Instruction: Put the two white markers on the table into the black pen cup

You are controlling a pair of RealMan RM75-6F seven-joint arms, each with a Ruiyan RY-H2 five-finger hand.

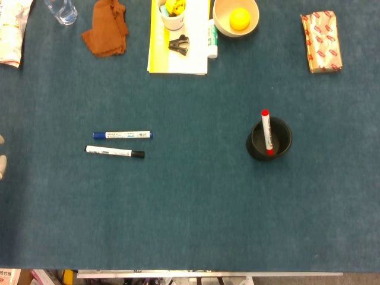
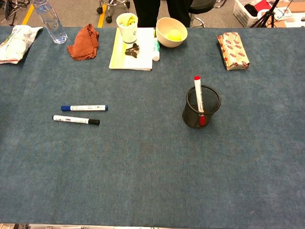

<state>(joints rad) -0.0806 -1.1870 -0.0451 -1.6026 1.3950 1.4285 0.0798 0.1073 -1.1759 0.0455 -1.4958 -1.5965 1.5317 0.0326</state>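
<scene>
At the far left edge of the head view you have only a pale sliver of your left hand (image 1: 2, 159) showing, level with the markers and well apart from them; too little of it is visible to tell whether its fingers are spread or curled, and your right hand appears in neither view. Along the back left of the blue-carpeted table (image 2: 143, 181) lie a white plastic bag (image 2: 14, 42), a clear water bottle (image 2: 49, 20) and a crumpled brown cloth (image 2: 84, 44). Nearer you, in the left half, the two white markers lie flat and nearly parallel, just beside each other without touching: the blue-capped marker (image 2: 84, 108) farther back, the black-capped marker (image 2: 76, 119) closer to you, its black cap pointing right. Broad bare carpet surrounds them on every side, and the whole near strip of the table up to its front edge is open too. At back centre a yellow-edged booklet (image 2: 121, 59) carries a white cup (image 2: 127, 25) and a black clip (image 2: 131, 50), with a glue stick (image 2: 156, 49) along its right edge and a beige bowl (image 2: 170, 31) holding a yellow ball (image 2: 174, 34). Right of centre the black pen cup (image 2: 201, 113) stands upright with a red-capped marker (image 2: 198, 99) leaning inside. A wrapped red-and-white packet (image 2: 232, 50) lies at back right. Beyond the far edge, chair legs and floor show.
</scene>
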